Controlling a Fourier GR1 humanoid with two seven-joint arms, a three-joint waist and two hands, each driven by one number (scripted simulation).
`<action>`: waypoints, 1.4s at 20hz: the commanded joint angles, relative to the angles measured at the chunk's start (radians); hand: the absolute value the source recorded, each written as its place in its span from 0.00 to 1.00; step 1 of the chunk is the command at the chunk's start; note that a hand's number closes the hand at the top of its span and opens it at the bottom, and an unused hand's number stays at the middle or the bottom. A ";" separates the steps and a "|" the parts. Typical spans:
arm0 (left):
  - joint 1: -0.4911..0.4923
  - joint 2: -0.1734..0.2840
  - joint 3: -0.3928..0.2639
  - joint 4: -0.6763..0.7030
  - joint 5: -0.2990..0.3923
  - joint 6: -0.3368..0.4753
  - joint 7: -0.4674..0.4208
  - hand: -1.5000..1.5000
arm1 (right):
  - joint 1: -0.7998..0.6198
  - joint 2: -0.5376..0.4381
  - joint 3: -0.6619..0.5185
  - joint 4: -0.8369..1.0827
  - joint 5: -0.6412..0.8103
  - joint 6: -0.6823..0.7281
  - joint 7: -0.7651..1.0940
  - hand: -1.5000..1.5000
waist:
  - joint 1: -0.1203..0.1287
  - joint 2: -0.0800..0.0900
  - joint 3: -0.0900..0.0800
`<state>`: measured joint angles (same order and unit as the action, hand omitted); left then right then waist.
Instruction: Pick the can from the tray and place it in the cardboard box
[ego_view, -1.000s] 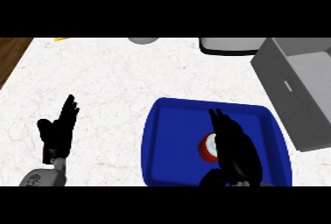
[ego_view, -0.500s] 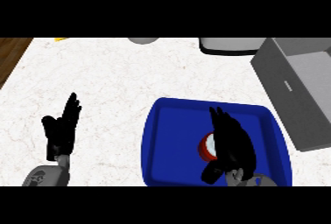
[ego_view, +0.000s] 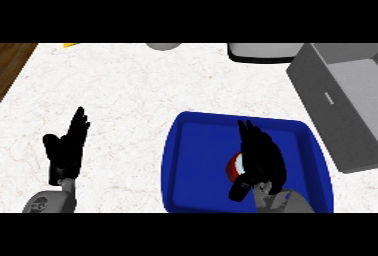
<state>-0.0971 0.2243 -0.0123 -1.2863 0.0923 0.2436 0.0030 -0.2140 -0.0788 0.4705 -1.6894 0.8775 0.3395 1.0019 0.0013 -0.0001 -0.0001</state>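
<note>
A blue tray (ego_view: 199, 165) lies on the white counter at the lower right. Inside it sits the can (ego_view: 235, 167), of which only a red and white sliver shows at the left of my right hand (ego_view: 260, 159). That hand lies over the can with its fingers stretched toward the tray's far wall and its thumb hanging down beside the can; the fingers are not curled round it. The grey box (ego_view: 341, 102) stands open just right of the tray. My left hand (ego_view: 68, 147) rests open at the lower left, fingers up.
A grey bowl-like container (ego_view: 262, 51) sits at the counter's far edge, with a smaller grey object (ego_view: 164, 46) to its left and a yellow item (ego_view: 70, 45) at the far left corner. A wooden floor strip (ego_view: 13, 62) borders the counter's left edge.
My right hand has moved slightly forward and left over the can, its thumb now further forward beside it. The left hand has barely shifted.
</note>
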 joint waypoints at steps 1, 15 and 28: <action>-0.039 0.006 0.044 0.078 0.002 -0.028 -0.041 0.50 | 0.016 0.029 -0.006 0.066 0.042 -0.005 0.027 0.00 | -0.002 0.001 0.000; -0.042 -0.046 0.058 0.045 -0.053 -0.022 -0.004 0.50 | 0.013 0.018 -0.069 0.090 0.081 -0.014 -0.199 1.00 | -0.004 0.000 0.000; 0.039 -0.028 0.077 -0.028 -0.048 -0.032 0.011 0.50 | 0.274 -0.453 0.133 -0.035 0.061 -0.083 -0.901 1.00 | -0.043 -0.016 0.004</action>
<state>-0.0699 0.1859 0.0514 -1.3112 0.0363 0.2153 0.0138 -0.0384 -0.3495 0.5332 -1.6818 0.9732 0.2227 0.3352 -0.0262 -0.0202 -0.0018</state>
